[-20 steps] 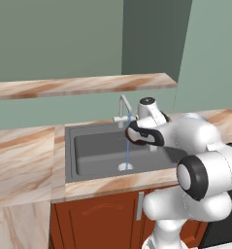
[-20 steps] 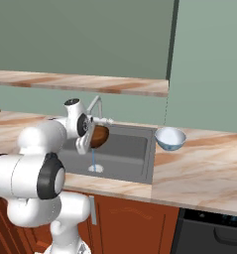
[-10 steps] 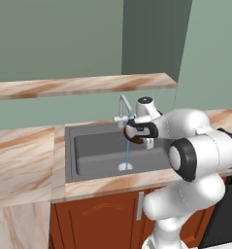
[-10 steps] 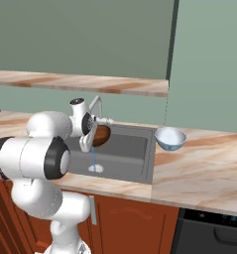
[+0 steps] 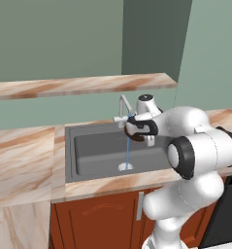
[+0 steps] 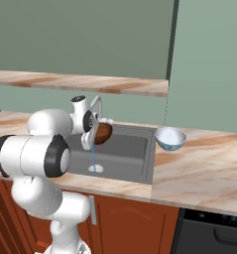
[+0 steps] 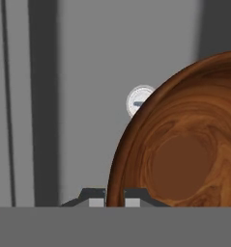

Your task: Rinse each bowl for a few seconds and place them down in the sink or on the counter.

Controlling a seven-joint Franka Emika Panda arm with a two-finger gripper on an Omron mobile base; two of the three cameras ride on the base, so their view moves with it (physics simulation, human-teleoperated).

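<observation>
My gripper is shut on the rim of a glossy brown wooden bowl, held tilted over the dark grey sink just below the silver faucet. A thin stream of water drops past the bowl to the round drain. In the hand view the brown bowl covers the right half, its rim between my fingertips, with the drain beyond it. A pale blue-grey bowl stands upright on the marble counter, right of the sink.
A narrow marble shelf runs along the wall above the faucet. Reddish-brown cabinet fronts sit below the counter. A dark appliance front lies at the lower right. The counter continues to the left of the sink.
The hand with the brown bowl has shifted slightly left toward the faucet while the elbow swung round. The water keeps running and the pale bowl has not moved.
</observation>
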